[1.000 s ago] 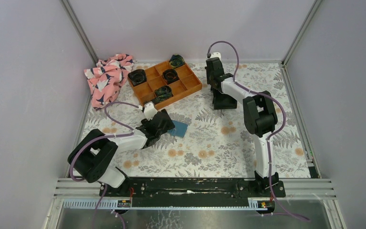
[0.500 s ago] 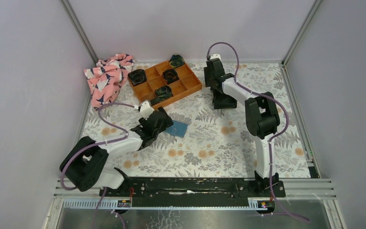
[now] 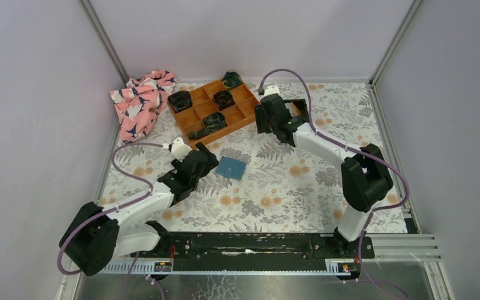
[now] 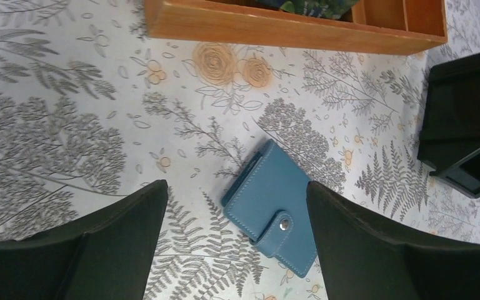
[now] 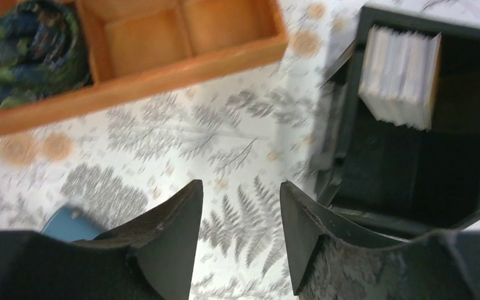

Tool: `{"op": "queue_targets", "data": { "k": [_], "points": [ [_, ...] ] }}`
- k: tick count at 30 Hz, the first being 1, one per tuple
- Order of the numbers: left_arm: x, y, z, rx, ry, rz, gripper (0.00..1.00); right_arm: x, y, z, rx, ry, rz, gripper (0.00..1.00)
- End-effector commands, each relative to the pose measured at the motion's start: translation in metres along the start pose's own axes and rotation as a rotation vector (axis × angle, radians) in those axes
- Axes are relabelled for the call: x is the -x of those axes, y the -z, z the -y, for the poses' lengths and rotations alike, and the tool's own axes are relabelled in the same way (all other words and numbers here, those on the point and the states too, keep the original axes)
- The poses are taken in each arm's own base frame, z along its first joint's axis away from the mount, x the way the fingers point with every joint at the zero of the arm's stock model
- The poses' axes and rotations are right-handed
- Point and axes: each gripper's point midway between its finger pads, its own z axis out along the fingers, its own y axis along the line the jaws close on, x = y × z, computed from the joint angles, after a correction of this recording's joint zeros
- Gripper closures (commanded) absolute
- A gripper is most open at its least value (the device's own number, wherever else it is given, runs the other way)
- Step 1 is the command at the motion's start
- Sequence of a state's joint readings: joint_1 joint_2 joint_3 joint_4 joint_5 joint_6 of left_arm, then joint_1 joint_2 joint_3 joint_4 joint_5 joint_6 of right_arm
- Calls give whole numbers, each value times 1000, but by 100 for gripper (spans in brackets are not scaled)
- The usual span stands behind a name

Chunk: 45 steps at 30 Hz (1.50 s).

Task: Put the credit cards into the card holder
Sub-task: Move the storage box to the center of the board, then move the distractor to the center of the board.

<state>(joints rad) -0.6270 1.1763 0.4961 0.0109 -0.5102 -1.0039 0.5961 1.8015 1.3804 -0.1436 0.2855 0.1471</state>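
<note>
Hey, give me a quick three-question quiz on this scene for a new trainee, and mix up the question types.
1. True or false: the card holder is lying closed.
2. Where are the credit cards? A) orange tray B) black bin C) pink cloth
3. Fill in: the left gripper and the right gripper both have open jaws and hold ____.

Key: 1 true; 2 B; 3 nothing.
</note>
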Motion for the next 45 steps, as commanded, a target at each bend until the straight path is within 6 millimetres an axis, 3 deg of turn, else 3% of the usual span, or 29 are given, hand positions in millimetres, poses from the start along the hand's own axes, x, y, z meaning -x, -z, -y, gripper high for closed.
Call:
{"op": "queue_targets", "data": {
  "k": [1, 4, 7, 10, 14, 21, 27, 33, 41, 45],
  "points": [
    [16, 7, -25, 85, 58, 94, 12, -11, 25, -23, 82, -73, 28, 44],
    [42, 14, -30, 137, 106, 197, 10, -21, 40, -29, 109, -91, 32, 44],
    [77, 20, -27, 199, 155, 305, 1, -29, 50, -32, 128, -105, 32, 44],
    [111, 13, -24, 265, 213, 361, 0, -34, 57, -36, 148, -107, 34, 44],
    [155, -19, -29, 337, 328, 357, 0, -37, 61, -41, 174, -104, 36, 44],
    [217, -87, -74, 448, 560, 309, 0, -36, 55, -55, 234, -80, 37, 44],
    [234, -136, -106, 520, 574, 281, 0, -41, 39, -64, 254, -54, 28, 43],
    [226, -181, -103, 470, 536, 221, 0, -44, 16, -67, 222, -42, 17, 43],
    [212, -206, -114, 493, 542, 206, 15, -31, -10, -56, 135, -54, 24, 44],
    [208, -214, -115, 493, 536, 197, 16, -20, -19, -49, 122, -77, 32, 44]
  ]
}}
